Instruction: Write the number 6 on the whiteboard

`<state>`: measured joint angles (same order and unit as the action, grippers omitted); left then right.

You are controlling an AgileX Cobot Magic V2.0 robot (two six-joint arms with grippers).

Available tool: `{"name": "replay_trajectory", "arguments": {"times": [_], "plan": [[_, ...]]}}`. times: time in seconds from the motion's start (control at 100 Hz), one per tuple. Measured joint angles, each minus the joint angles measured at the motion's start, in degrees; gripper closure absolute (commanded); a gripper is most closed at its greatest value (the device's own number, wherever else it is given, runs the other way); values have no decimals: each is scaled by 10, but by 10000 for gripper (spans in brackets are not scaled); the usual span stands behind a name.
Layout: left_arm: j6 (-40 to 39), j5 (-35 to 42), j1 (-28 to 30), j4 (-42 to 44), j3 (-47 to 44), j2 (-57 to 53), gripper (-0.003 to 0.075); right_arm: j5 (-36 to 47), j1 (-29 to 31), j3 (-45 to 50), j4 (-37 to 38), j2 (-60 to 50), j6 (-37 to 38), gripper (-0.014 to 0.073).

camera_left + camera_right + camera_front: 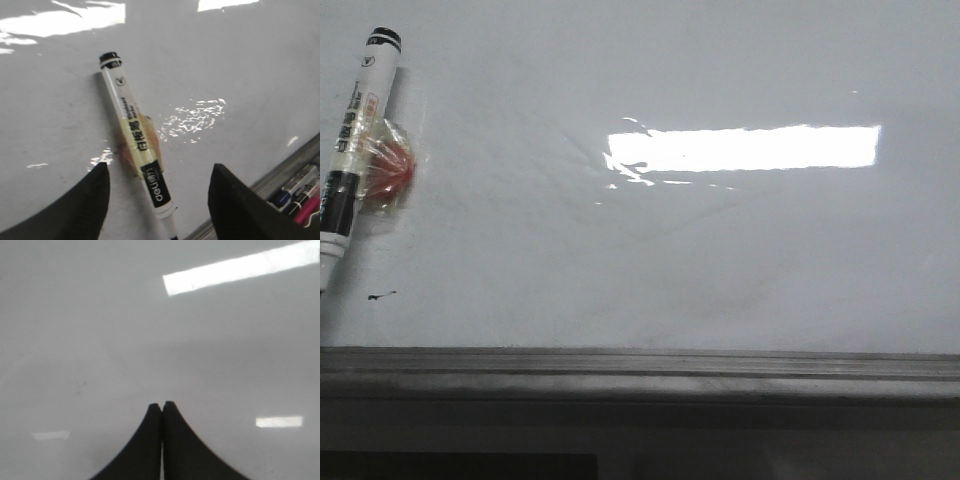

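The whiteboard (680, 250) fills the front view, glossy white-grey with a bright rectangular reflection; no number 6 shows on it. A white-and-black marker (355, 140) hangs on the board at the far left, taped over a red round holder (390, 172). In the left wrist view the marker (137, 135) lies slanted on the board, and my left gripper (159, 200) is open, its two black fingers on either side of the marker's lower end without touching it. My right gripper (161, 407) is shut and empty, facing bare board (100, 340).
A grey metal ledge (640, 368) runs along the board's lower edge. A tiny black smudge (382, 296) sits near the marker's tip. Several spare markers (300, 192) lie beyond the ledge in the left wrist view.
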<state>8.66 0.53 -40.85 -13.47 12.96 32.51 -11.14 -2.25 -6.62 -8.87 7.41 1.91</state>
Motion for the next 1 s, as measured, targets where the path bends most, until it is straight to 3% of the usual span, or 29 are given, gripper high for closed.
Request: {"name": "replay_trajectory", "arguments": {"times": [0.49,0.58,0.73,1.0], "plan": [[0,106,-8,-65,6,166,330,0,0,0,0,0,0,659],[1,119,-9,-63,10,183,429,0,0,0,0,0,0,659],[1,129,-9,-69,13,206,743,-1,0,0,0,0,0,659],[1,127,-11,-80,15,208,739,-55,-7,-23,0,17,-4,659]]}}
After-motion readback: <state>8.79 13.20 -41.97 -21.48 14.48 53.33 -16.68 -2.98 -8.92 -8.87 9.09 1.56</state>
